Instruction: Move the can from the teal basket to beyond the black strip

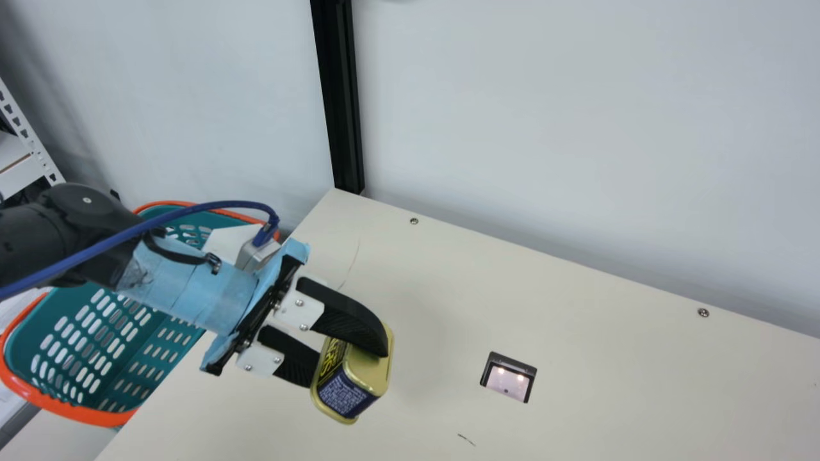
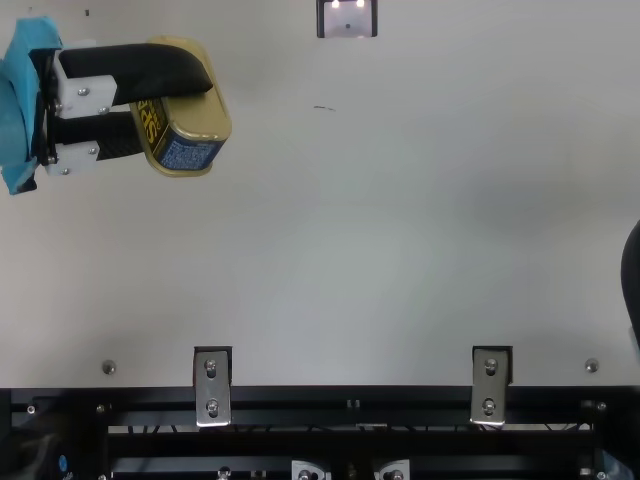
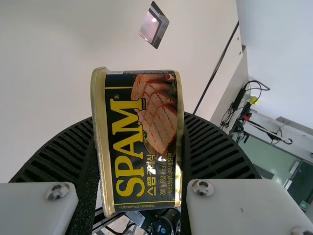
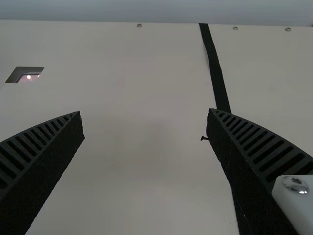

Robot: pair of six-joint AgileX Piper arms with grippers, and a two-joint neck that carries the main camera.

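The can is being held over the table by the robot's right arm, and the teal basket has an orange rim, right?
No, not by the right arm: the main view shows the left end effector holding the can over the table. The teal basket does have an orange rim.

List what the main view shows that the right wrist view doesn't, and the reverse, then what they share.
Main view, not right wrist: the left gripper clamped on the can, and the teal basket with its orange rim.

Right wrist, not main: the black strip and the right gripper, open.

Both: the cream table, its dark-framed square inset and the pale wall.
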